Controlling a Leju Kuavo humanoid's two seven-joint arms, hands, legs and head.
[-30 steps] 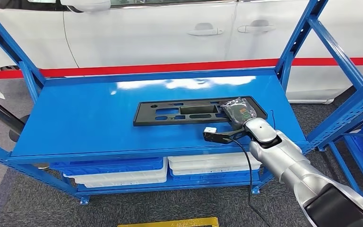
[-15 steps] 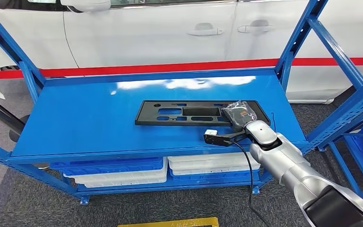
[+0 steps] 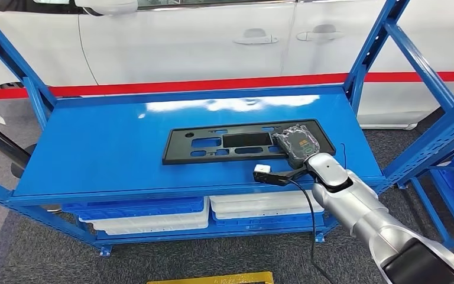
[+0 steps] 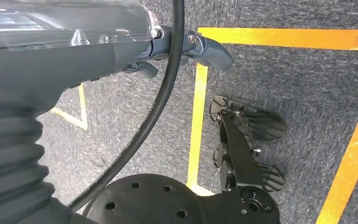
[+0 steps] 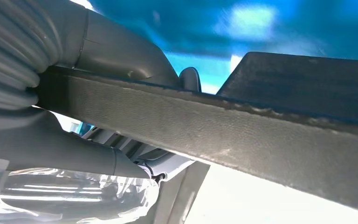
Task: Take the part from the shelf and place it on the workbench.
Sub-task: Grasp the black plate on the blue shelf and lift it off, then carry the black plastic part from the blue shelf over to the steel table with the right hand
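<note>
fingers (image 5: pixel 98 161) of the right hand (image 3: pixel 297 142) pinch the near right edge of the black part (image 3: pixel 236 142), thumb on one face, fingers on the other. part sits tilted on the blue shelf (image 3: pixel 106 154), its right end at the hand. left hand (image 4: pixel 186 46) hangs over grey floor, fingers spread open, holding nothing. judgement: lift step in hand. keep the pinch firm, raise slowly and level, since the long part could swing or slip; clear the shelf posts before turning.
</note>
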